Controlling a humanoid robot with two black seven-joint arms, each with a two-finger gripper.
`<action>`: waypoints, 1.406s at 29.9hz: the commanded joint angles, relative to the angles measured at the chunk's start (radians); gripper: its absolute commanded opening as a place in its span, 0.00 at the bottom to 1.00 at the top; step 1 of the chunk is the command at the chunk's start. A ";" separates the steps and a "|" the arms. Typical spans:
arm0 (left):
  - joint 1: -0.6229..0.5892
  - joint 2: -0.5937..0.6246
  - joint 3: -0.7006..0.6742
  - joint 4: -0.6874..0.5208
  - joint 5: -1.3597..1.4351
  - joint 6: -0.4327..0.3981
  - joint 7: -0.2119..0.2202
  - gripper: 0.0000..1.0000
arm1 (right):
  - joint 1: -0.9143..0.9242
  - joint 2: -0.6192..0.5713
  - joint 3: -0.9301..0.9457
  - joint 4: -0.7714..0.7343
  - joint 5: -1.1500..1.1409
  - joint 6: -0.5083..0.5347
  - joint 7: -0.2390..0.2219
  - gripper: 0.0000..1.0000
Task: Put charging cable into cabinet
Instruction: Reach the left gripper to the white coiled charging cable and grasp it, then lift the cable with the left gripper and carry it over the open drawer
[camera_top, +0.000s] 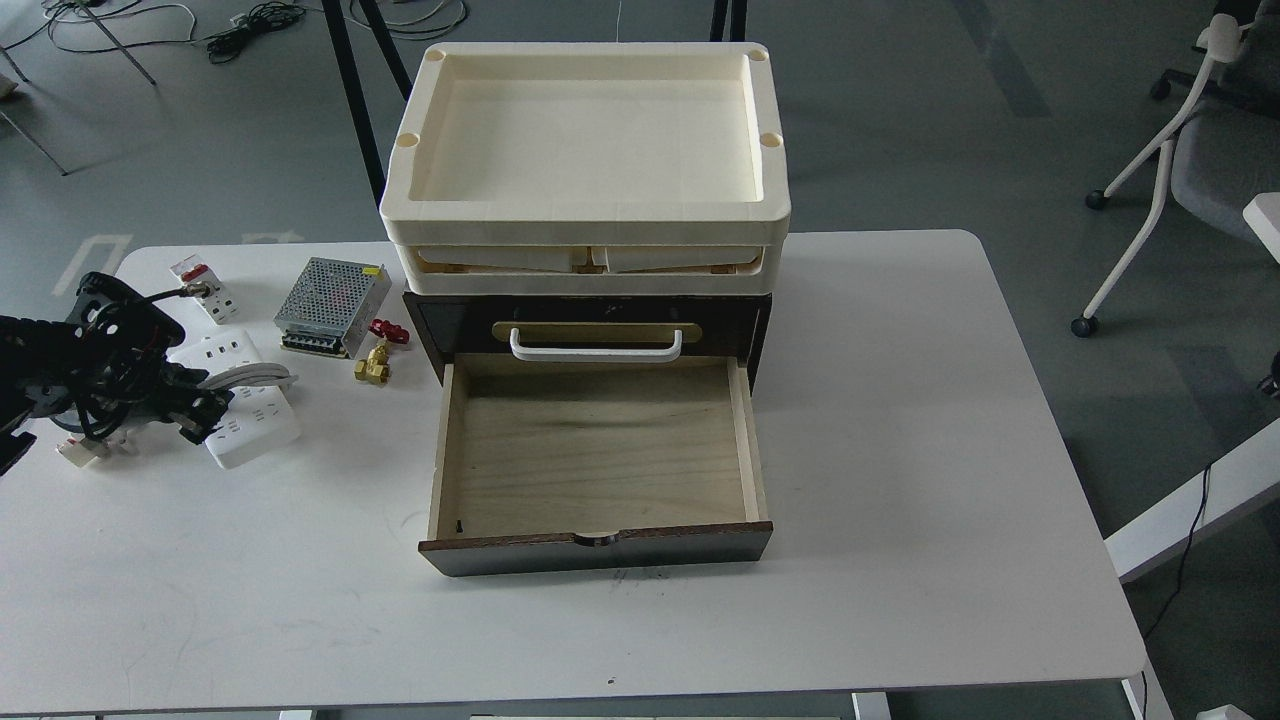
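One arm only in view: your left gripper (195, 405) sits at the left side of the table (900, 400), right at the charging cable (245, 400). Fingers too dark and tangled with wiring to separate, but they're nearly closed; you cannot tell if they're holding anything. Right arm not visible.

Charging cable lies flat on the table, well left of the cabinet (590, 320), thick cord looped over its top, gripper tip touching or just above its near-left edge. Not lifted as far as you can see.

Drawer (595, 450) of the cabinet is already pulled out, pale interior bare. So opening looks done; grasp, carry, drop-in and probably closing are all left. Judged early stage.

Clutter nearby: perforated metal box (330, 292), small white breaker (205, 288), brass valve with red handle (378, 350), all between strip and cabinet or behind. Cream trays (585, 150) stacked on the cabinet top.
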 joint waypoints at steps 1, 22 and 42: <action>-0.002 0.001 0.000 -0.001 0.000 0.006 0.000 0.04 | 0.000 0.003 0.000 -0.015 0.000 0.000 -0.001 1.00; -0.100 0.273 -0.020 -0.301 -0.013 -0.020 0.000 0.01 | -0.008 0.002 0.000 -0.018 0.002 0.000 0.002 1.00; -0.188 0.984 -0.008 -1.275 -0.681 -0.170 0.000 0.00 | -0.008 0.003 0.000 -0.043 0.002 0.000 0.033 1.00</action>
